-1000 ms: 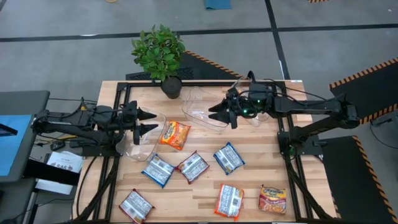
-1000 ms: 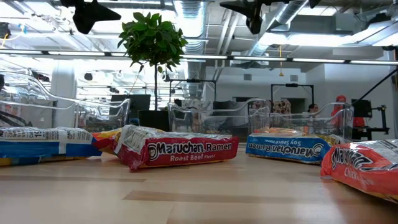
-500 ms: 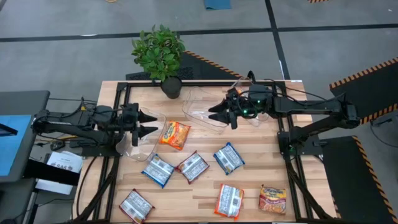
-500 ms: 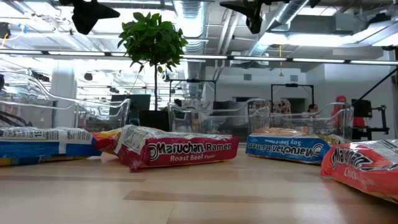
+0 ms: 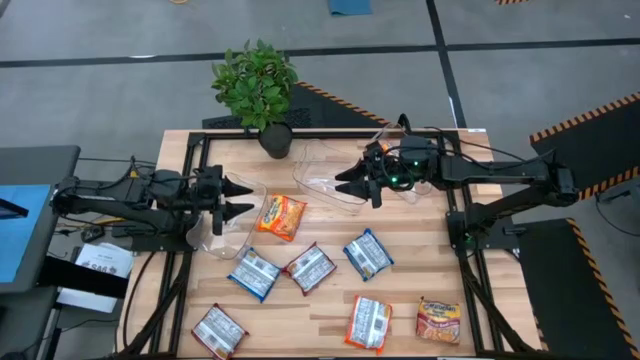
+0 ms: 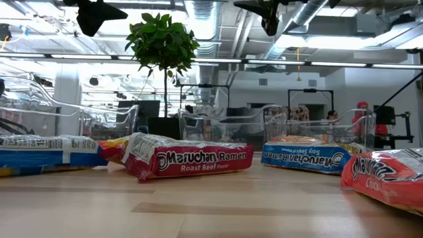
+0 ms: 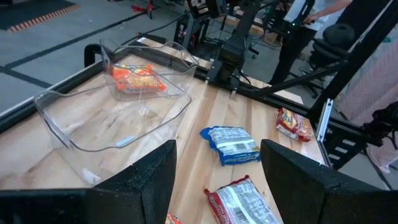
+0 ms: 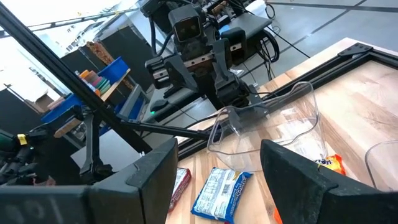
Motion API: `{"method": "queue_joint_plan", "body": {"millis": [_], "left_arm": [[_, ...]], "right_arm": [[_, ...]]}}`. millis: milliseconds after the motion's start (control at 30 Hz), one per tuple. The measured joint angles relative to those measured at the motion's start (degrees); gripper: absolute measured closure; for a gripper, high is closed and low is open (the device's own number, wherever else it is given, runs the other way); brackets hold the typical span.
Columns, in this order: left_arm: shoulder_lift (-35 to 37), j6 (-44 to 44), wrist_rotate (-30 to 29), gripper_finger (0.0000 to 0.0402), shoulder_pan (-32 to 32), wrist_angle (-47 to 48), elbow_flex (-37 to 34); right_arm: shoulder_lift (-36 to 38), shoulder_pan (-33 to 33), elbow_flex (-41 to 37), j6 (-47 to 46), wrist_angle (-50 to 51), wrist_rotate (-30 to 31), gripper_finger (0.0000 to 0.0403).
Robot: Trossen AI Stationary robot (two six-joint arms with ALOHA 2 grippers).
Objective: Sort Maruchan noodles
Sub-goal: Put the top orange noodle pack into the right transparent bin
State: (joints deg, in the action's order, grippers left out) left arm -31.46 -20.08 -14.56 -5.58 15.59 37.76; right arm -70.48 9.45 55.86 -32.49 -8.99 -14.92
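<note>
Several Maruchan noodle packets lie flat on the wooden table: an orange one, blue-and-white ones, red-and-white ones, and an orange one at the near right. Another orange packet lies in a far clear bin. My left gripper is open and empty, raised over the left clear bin. My right gripper is open and empty, raised over the middle clear bin.
A potted plant stands at the table's far edge. The middle clear bin holds nothing. In the low view the roast beef packet and a blue packet lie in front of the bins. Bare wood lies along the near edge between packets.
</note>
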Motion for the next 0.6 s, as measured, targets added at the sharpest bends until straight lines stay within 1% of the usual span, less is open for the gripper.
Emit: {"method": "queue_joint_plan", "body": {"millis": [133, 333, 600], "left_arm": [[0.0, 0.77, -1.32, 0.0184, 0.0, 0.0, 0.0], [0.0, 0.77, -1.14, 0.0184, 0.0, 0.0, 0.0], [0.0, 0.11, -1.08, 0.0184, 0.0, 0.0, -0.02]], "right_arm": [[0.0, 0.0, 0.0, -0.02, 0.02, 0.0, 0.0147], [0.0, 0.02, 0.0, -1.8, 0.14, 0.0, 0.0147], [-0.02, 0.0, 0.0, 0.87, 1.0, 0.0, 0.0147]]}}
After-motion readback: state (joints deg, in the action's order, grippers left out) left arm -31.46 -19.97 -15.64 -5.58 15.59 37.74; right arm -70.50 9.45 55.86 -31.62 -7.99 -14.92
